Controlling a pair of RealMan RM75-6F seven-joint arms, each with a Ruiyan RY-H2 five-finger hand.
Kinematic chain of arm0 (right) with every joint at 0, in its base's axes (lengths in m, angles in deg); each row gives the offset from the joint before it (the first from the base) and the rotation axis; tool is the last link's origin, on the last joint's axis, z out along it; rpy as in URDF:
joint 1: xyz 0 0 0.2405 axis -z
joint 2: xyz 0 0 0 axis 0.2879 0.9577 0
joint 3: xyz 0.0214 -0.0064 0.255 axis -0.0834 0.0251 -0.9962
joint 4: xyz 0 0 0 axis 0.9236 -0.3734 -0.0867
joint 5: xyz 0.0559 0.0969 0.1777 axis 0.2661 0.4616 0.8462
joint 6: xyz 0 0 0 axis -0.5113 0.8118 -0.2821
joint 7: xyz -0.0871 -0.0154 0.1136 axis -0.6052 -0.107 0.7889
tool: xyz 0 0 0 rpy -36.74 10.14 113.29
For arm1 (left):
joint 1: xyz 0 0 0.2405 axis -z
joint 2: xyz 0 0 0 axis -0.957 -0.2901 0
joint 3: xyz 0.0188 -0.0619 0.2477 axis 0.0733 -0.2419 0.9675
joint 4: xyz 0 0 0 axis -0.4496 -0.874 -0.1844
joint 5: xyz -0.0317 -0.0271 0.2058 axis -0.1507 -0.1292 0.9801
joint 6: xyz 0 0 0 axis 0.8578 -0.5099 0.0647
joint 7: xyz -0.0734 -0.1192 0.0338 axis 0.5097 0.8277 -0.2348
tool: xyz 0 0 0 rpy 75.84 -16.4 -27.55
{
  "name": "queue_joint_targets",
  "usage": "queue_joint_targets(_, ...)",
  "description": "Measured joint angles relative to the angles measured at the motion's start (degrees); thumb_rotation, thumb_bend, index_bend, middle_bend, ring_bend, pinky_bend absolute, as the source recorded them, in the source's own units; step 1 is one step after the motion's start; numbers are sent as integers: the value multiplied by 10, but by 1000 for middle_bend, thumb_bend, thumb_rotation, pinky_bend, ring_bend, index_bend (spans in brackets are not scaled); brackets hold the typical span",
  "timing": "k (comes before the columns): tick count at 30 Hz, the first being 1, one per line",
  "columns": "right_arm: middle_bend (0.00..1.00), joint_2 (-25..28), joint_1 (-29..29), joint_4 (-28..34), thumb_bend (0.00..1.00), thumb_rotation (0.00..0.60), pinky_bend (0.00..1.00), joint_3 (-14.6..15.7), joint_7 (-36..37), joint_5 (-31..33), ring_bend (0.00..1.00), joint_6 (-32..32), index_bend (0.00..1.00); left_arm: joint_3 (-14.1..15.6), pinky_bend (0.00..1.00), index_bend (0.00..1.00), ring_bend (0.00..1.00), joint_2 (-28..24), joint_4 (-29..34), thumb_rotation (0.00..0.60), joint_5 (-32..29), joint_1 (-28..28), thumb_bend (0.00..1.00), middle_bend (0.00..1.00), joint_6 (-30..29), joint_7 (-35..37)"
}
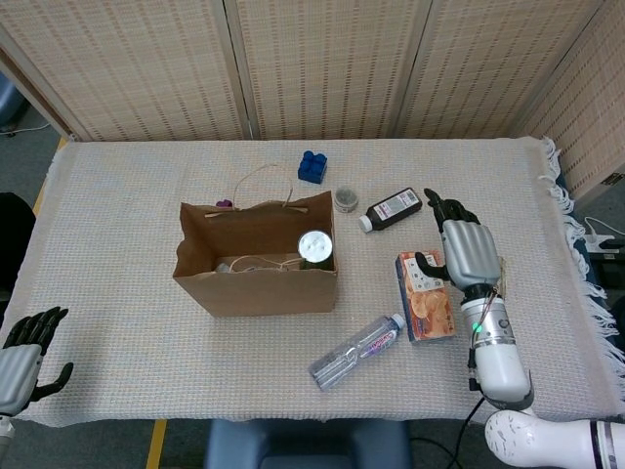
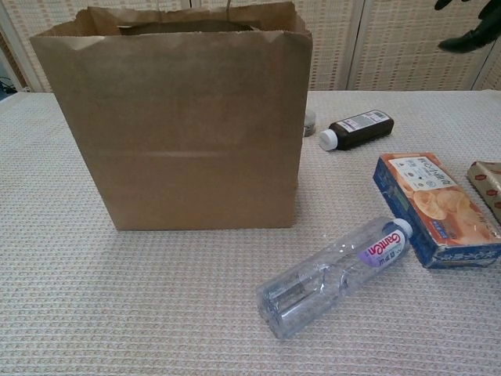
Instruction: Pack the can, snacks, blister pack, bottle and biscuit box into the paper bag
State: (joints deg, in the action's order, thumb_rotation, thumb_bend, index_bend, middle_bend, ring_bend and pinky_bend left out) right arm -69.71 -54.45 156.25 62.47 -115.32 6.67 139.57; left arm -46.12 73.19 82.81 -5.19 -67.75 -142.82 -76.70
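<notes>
Robot hand [image 1: 466,253] over orange biscuit box [image 1: 426,296]

Brown paper bag [image 1: 256,269], orange biscuit box [image 1: 427,296], clear bottle [image 1: 356,351], blue block [image 1: 312,166]

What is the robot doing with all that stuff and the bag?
It is packing things into the paper bag. The can is already standing inside. The right hand holds nothing and hovers over the table beside the biscuit box. The clear bottle lies on its side in front of the bag. The left hand waits off at the table's edge, holding nothing.
</notes>
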Motion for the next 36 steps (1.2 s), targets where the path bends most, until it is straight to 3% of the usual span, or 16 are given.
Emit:
queue_joint_targets(4,136,12,16,-6,233,600,156,32,5,-4,62,-21,0,-1,16,3,0,3,2,600,-2,2,405,0,3,-10)
queue_joint_targets(9,126,26,49,-39,233,600,141,123,17,-46,54,-63,0,-2,15,3,0,6,4,600,-5,4,406,0,5,-18)
queue_joint_targets(12,109,27,60,-74,216,600,133,145,23,-47,37,-78,0,-1,15,3,0,7,3,600,-4,4,405,0,5,-19)
queue_joint_targets(18,3,5,62,-154,112,600,70,158,30,-16,0,-103,0,-1,16,4,0,7,3,600,-4,4,406,0,4,-18)
queue_joint_targets(30,0,-81,38,-302,81,587,63,159,16,89,0,-146,0,-1,16,4,0,6,1,600,-6,5,406,0,7,-16)
queue_joint_targets(36,0,-115,29,-346,78,571,62,158,11,105,0,-162,0,-1,15,8,0,5,0,600,-6,5,405,0,9,-14)
